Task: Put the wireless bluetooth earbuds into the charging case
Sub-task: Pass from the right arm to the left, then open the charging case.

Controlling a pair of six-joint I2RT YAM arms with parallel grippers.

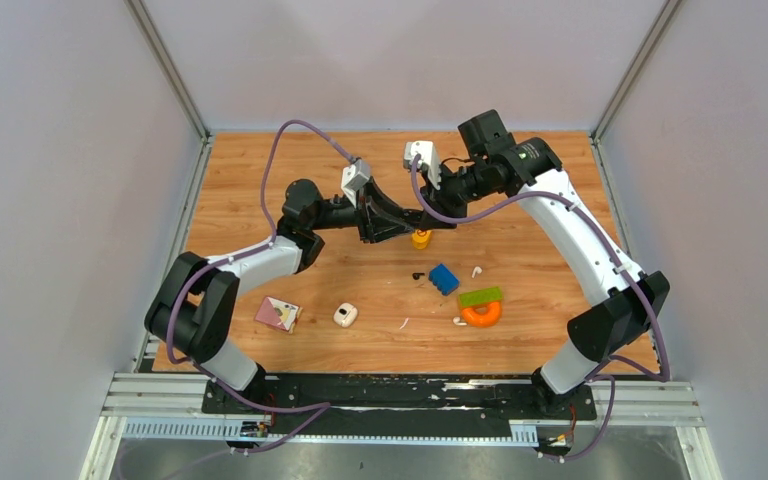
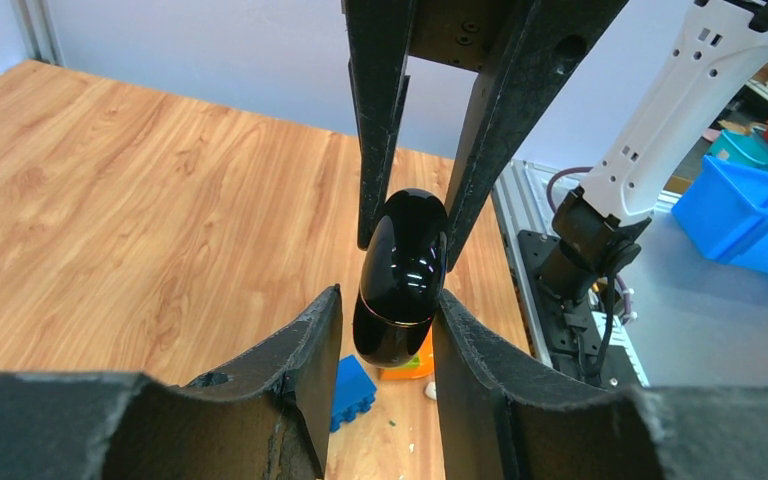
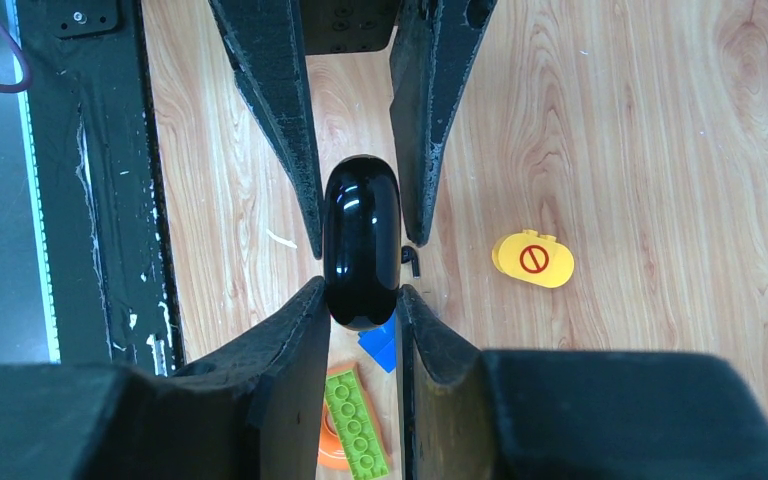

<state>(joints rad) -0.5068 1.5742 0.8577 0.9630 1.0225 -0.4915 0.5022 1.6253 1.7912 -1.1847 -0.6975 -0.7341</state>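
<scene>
wood-grain tabletop (image 1: 380,350) between pale grey walls (image 1: 60,150), black charging case (image 2: 400,280) above it

Wooden table (image 1: 260,200) with loose toys: a blue brick (image 1: 444,278) near centre; right of it, a green brick (image 1: 480,297) lying across an orange ring (image 1: 493,319); a yellow disc (image 3: 532,259) with a red prohibition mark; a pink card (image 1: 278,314) at left. Off the table, a blue bin (image 2: 750,215).

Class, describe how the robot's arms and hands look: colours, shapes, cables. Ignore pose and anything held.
The left arm and right arm match: white links between black joints, with a purple cable looping alongside. A white camera block sits at each wrist. The left hand and right hand are black, each with two tapering fingers, rough inside.
</scene>
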